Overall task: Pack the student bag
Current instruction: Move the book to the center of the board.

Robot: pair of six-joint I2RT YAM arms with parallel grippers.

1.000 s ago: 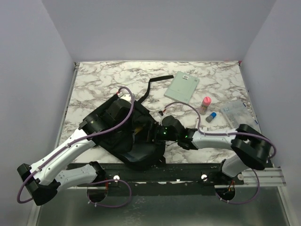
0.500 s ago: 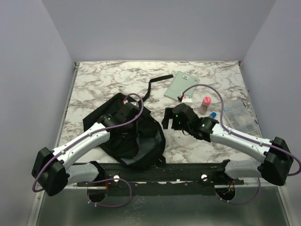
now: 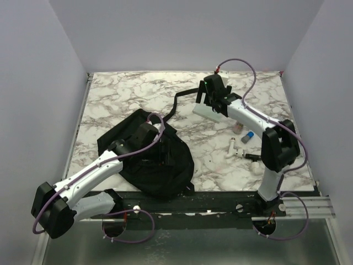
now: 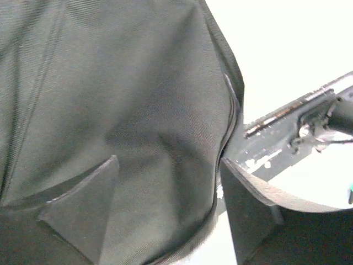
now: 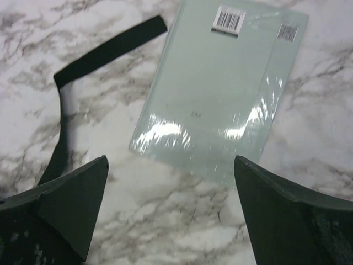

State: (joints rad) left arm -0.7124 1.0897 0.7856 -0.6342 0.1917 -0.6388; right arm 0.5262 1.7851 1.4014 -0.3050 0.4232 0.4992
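The student bag (image 3: 165, 171), a soft black backpack, lies slumped at the near left of the marble table (image 3: 121, 99), and one strap (image 3: 177, 102) trails toward the back. My left gripper (image 3: 154, 148) hovers over it; in the left wrist view its jaws (image 4: 165, 215) stand open, and black bag fabric (image 4: 110, 110) lies slack beneath them. My right gripper (image 3: 205, 98) is at the far side, open wide, just short of a pale green book (image 5: 220, 94) wrapped in shiny film. Nothing sits between the right gripper's (image 5: 171, 210) fingers.
A pink-capped bottle (image 3: 238, 127), a small blue-capped item (image 3: 249, 135) and a white piece (image 3: 234, 148) lie to the right of the book. The strap end (image 5: 105, 49) lies just left of the book. The black rail (image 3: 220, 199) runs along the near edge.
My left gripper has opened and let go of the bag fabric. My right arm has swung away from the bag to the far side, over the book, opening wider on the way.
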